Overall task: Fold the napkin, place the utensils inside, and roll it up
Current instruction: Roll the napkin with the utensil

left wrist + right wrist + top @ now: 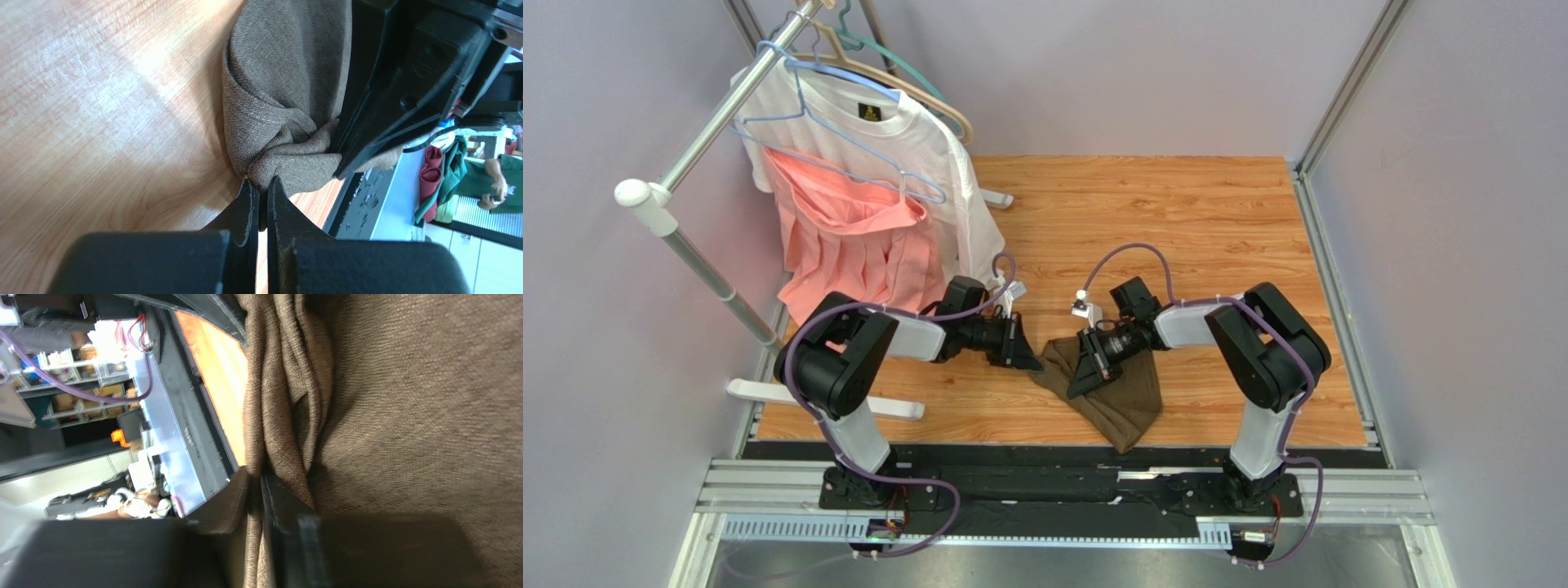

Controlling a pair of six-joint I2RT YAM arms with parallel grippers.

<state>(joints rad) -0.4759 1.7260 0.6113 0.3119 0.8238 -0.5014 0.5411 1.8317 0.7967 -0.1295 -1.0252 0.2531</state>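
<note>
The napkin (1127, 395) is a bunched olive-brown cloth on the wooden table between the two arms. My left gripper (1030, 359) is at its left corner. In the left wrist view that gripper (261, 185) is shut, with a pinch of the napkin (282, 92) at its tips. My right gripper (1087, 374) is on top of the cloth. In the right wrist view its jaws (255, 475) stand close together with a fold of the napkin (417, 416) running between them. The right gripper's fingers (393, 104) press on the cloth close to my left tips. The utensils are out of view.
A clothes rack (707, 123) stands at the back left with a white T-shirt (891, 135) and a pink garment (848, 239) hanging from it. Its white foot (824, 398) lies by the left arm. The table's front rail (1063, 456) runs just in front of the napkin.
</note>
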